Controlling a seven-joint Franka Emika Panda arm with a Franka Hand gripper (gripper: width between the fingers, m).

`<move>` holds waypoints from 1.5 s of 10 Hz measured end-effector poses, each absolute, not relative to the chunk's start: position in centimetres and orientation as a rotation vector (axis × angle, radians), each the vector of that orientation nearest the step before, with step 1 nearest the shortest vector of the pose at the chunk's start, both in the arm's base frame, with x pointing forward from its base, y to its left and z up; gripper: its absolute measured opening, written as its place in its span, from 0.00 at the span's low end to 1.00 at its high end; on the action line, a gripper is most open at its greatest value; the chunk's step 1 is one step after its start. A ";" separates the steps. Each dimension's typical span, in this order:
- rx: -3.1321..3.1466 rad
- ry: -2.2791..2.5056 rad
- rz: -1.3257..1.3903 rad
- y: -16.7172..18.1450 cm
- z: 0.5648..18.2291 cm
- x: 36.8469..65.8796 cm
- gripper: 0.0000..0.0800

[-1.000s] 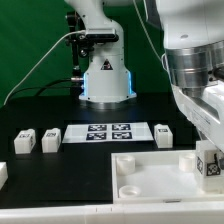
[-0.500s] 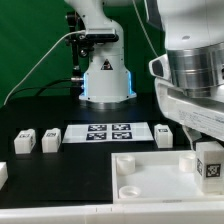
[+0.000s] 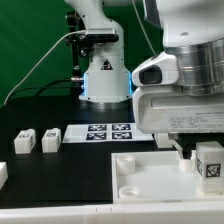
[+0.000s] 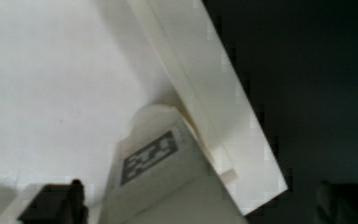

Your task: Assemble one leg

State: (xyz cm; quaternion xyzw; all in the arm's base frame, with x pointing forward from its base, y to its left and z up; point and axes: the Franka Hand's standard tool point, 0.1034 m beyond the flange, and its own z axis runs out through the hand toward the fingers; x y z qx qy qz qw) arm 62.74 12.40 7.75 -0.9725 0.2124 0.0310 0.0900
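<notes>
One leg (image 3: 209,163), a small white block with a black-and-white tag, stands upright at the corner of the large white tray-like piece (image 3: 150,176) at the exterior view's right. My gripper (image 3: 194,150) is right above it, with its dark fingers (image 3: 185,151) straddling the leg. In the wrist view the leg (image 4: 163,165) sits between my two fingertips (image 4: 51,203), with a small gap on each side; the gripper (image 4: 194,205) looks open. Two more legs (image 3: 25,140) (image 3: 50,140) lie at the exterior view's left.
The marker board (image 3: 103,132) lies flat behind the tray piece. Another leg (image 3: 3,172) shows at the left edge, and one (image 3: 164,140) is partly hidden under my hand. The robot base (image 3: 105,75) stands at the back.
My hand has turned in place over the leg, and its broad face now fronts the camera. The leg itself has stayed in place with its tag facing the same way.
</notes>
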 end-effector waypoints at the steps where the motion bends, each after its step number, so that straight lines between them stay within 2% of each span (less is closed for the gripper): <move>1: -2.924 0.457 0.076 12.3 7.7 62.8 0.81; 3: -2.996 0.078 0.014 11.9 7.9 63.2 0.81; 4: -2.988 0.181 0.020 12.1 7.8 63.2 0.81; 5: -2.990 0.172 0.019 11.9 7.8 63.2 0.65; 6: -2.975 0.311 0.030 12.0 7.8 63.2 0.65; 7: -2.948 0.492 0.044 12.1 7.8 63.2 0.47; 8: -2.924 0.631 0.053 11.9 7.8 63.2 0.39; 12: -2.723 1.253 0.110 11.7 7.9 63.4 0.39; 15: -2.339 1.857 0.168 11.7 7.8 63.3 0.37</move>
